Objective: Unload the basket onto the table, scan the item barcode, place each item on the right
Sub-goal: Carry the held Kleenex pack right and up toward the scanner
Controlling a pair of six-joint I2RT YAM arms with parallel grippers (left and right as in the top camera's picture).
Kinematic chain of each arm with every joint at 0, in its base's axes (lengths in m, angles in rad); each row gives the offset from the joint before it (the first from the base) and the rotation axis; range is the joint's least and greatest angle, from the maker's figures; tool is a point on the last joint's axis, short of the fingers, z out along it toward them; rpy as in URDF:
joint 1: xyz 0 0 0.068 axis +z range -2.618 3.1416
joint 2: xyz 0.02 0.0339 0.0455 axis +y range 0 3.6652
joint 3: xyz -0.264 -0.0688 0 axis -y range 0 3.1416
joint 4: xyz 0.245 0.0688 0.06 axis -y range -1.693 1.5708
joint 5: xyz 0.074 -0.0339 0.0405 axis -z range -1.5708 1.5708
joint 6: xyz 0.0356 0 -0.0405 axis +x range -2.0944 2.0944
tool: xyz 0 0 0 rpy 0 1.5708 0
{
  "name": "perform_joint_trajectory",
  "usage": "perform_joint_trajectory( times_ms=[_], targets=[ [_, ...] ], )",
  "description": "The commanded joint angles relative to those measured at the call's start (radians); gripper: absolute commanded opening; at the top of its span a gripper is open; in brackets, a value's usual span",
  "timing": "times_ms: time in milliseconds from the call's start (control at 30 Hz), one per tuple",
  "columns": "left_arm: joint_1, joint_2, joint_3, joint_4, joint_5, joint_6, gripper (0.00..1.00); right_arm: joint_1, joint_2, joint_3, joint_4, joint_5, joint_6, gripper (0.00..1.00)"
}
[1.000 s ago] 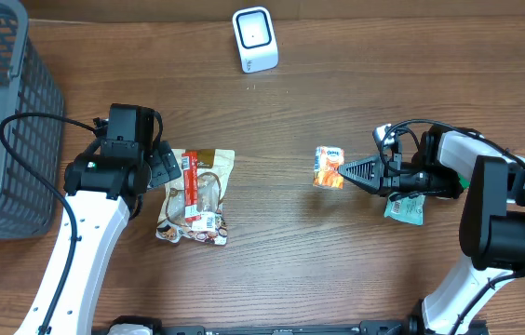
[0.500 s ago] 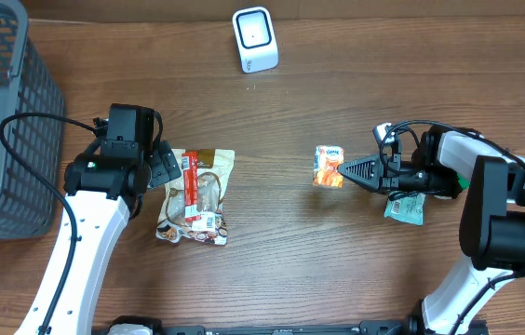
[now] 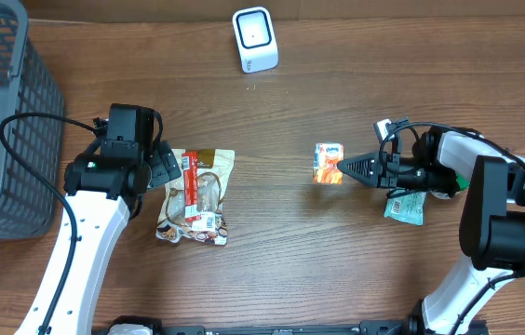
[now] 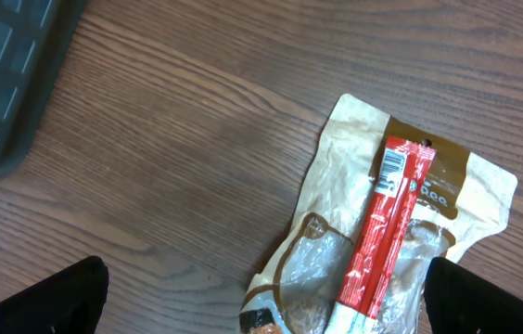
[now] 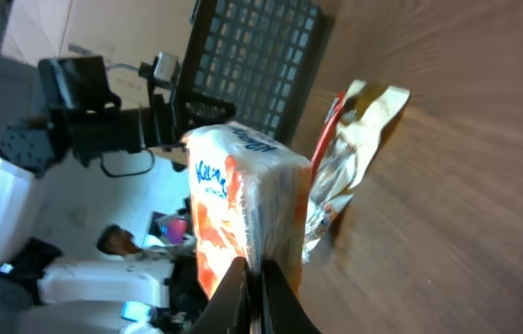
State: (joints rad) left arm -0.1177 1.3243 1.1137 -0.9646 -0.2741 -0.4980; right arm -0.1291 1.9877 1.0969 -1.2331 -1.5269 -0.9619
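While the left fingers (image 3: 165, 166) are being kept spread wide and empty, with the bag (image 3: 196, 195) lying just ahead of them exactly as a second ago, only the right side is being moved. The pack (image 3: 328, 164) is being pinched at its near edge by the right fingers (image 3: 344, 169), which are being held fully closed on it. Over the last second the pack is being carried a little way out from its former spot, and the wrist is being turned slightly. Whether it is being lifted clear of the table (image 3: 272, 261) cannot be told. In the wrist view its printed orange face (image 5: 243, 209) is being shown just beyond the fingertips, but no barcode is being made out there. The scanner (image 3: 254, 39) is being left well apart, far ahead and to one side of the right fingertips. The shift is being judged as only the start of the carry. The scan is not yet being attempted.
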Motion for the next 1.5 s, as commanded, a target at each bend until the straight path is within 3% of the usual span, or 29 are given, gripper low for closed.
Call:
perform_joint_trajectory(
  times_ms=[0, 267, 367, 600, 767, 900, 1200, 1367, 1467],
  targets=[
    [0.000, -0.004, 0.016, 0.000, -0.013, 0.004, 1.00, 0.005, -0.016, 0.000, 0.133, 0.002, 0.209, 0.04],
    [0.000, -0.004, 0.016, 0.001, -0.013, 0.004, 1.00, 0.013, -0.016, 0.000, 0.498, 0.179, 0.771, 0.04],
    [0.000, -0.004, 0.016, 0.001, -0.013, 0.004, 1.00, 0.028, -0.016, 0.005, 0.570, 0.281, 0.896, 0.04],
    [0.000, -0.004, 0.016, 0.001, -0.013, 0.004, 1.00, 0.066, -0.036, 0.143, 0.511, 0.335, 0.931, 0.04],
    [0.000, -0.004, 0.016, 0.001, -0.013, 0.004, 1.00, 0.131, -0.069, 0.318, 0.353, 0.543, 0.940, 0.04],
    [0.000, -0.004, 0.016, 0.000, -0.013, 0.004, 1.00, 0.191, -0.076, 0.498, 0.196, 0.728, 0.946, 0.04],
    [0.000, -0.004, 0.016, 0.001, -0.013, 0.004, 1.00, 0.315, -0.075, 0.996, -0.051, 1.118, 1.136, 0.03],
    [0.000, -0.004, 0.016, 0.001, -0.013, 0.004, 1.00, 0.363, -0.074, 1.278, -0.124, 1.284, 1.177, 0.03],
    [0.000, -0.004, 0.016, 0.001, -0.013, 0.004, 0.99, 0.380, -0.074, 1.340, -0.113, 1.357, 1.184, 0.03]
  ],
)
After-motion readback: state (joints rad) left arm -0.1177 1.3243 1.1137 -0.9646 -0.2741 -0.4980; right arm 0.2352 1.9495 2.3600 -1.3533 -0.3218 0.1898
